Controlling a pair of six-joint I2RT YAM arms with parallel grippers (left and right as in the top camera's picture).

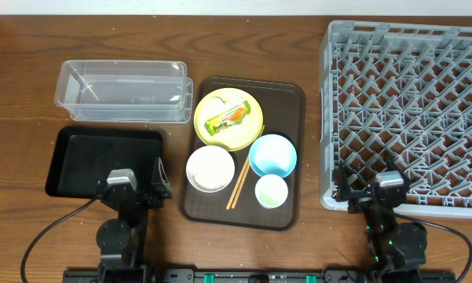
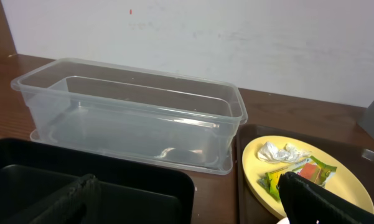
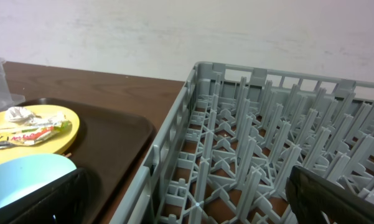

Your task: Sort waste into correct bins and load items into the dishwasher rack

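The yellow plate (image 1: 243, 132) lies on a brown serving tray and carries the green-and-orange wrapper (image 1: 228, 118) and a white crumpled scrap (image 2: 283, 151). The white bowl (image 1: 210, 168), blue bowl (image 1: 272, 155), small cup (image 1: 271, 191) and chopsticks (image 1: 243, 174) lie on the same tray. The clear tub (image 1: 122, 90) and black tray (image 1: 102, 157) are at the left; the grey rack (image 1: 408, 110) is at the right. My left gripper (image 1: 133, 178) is open and empty over the black tray's near edge (image 2: 187, 205). My right gripper (image 1: 369, 181) is open and empty over the rack's near left corner (image 3: 187, 205).
The dark brown serving tray (image 1: 287, 102) sits between the bins and the rack. The rack's wall (image 3: 168, 137) stands right beside the tray's edge. A white wall runs behind the table.
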